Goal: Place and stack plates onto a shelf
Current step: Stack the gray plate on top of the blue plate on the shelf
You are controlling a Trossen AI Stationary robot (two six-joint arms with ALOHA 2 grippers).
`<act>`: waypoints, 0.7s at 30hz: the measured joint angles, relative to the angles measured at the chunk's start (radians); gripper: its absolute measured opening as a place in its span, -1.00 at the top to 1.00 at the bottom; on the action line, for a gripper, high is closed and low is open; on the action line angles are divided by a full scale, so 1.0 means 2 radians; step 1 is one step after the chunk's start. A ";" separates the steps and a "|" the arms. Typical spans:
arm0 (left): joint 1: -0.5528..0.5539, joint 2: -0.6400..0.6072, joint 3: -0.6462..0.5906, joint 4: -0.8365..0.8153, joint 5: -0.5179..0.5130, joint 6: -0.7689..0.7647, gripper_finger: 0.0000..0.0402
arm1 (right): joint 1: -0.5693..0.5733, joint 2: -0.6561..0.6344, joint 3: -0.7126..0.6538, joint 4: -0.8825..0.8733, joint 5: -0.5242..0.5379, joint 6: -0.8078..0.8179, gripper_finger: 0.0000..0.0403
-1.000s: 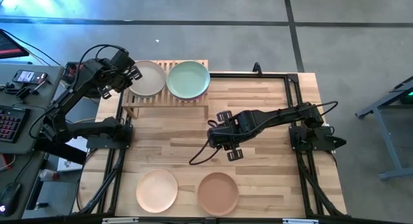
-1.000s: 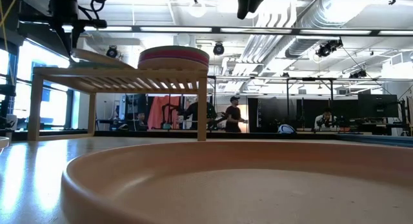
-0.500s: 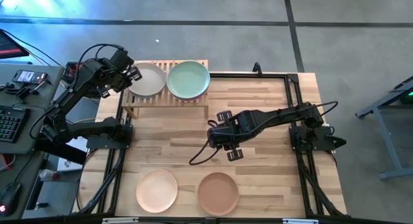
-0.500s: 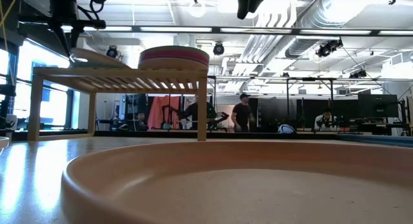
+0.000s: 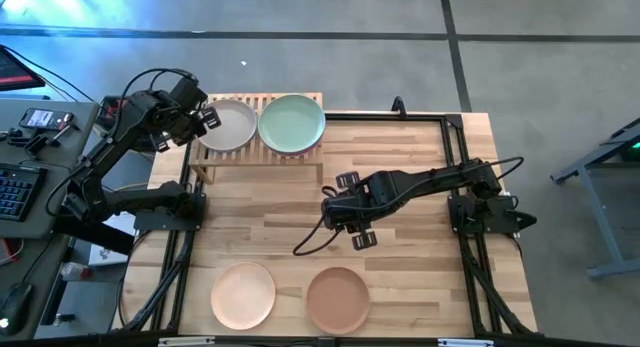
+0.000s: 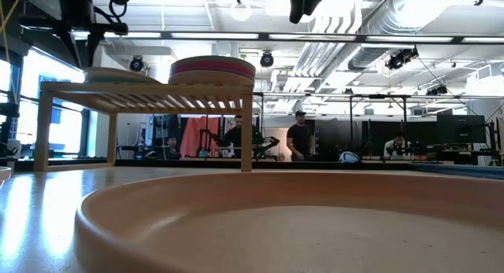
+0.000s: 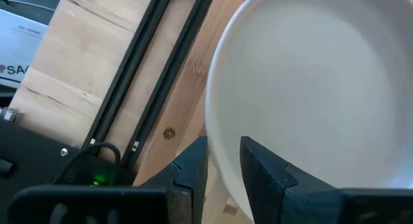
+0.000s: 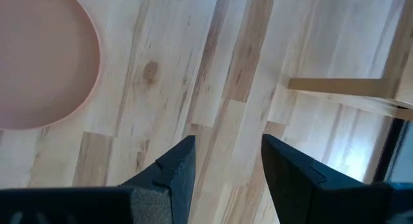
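The cream plate (image 5: 229, 124) lies flat on the left half of the light-wood shelf (image 5: 256, 153); in the low view the cream plate (image 6: 118, 74) sits level on the slats. My left gripper (image 5: 204, 117) is at its left rim, open. Beside it stands a stack topped by the mint green plate (image 5: 291, 122); the stack (image 6: 213, 69) shows magenta and peach rims. A peach plate (image 5: 243, 294) and a brown plate (image 5: 338, 299) rest on the tabletop near its near edge. My right gripper (image 5: 337, 215) hovers open over mid-table, touching nothing. My left gripper (image 7: 222, 161) has the cream plate's left rim (image 7: 219, 143) between its two fingers, one finger (image 7: 193, 162) outside the rim and the other finger (image 7: 261, 166) inside the plate. It comes from the table's left, slanting down. The plate lies flat on the shelf slats.
The shelf stands at the tabletop's far left corner. A black frame (image 5: 445, 127) borders the tabletop. Bare wood lies between the shelf and the two near plates. A desk with a keyboard (image 5: 15, 192) is left of the table. People stand far off in the room (image 6: 299, 135).
The cream plate was tilted, its left rim held above the shelf; that rim has come down and the plate now lies flat on the slats. My left gripper has opened slightly. The right arm has kept still.
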 joint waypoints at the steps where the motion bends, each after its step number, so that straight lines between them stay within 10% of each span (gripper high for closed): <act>1: 0.000 -0.001 0.000 -0.003 0.003 0.003 0.60 | 0.000 0.000 0.000 0.000 -0.004 0.000 0.24; 21: 0.000 0.004 0.000 0.008 0.047 0.012 0.59 | 0.000 0.000 0.000 0.007 -0.010 0.012 0.24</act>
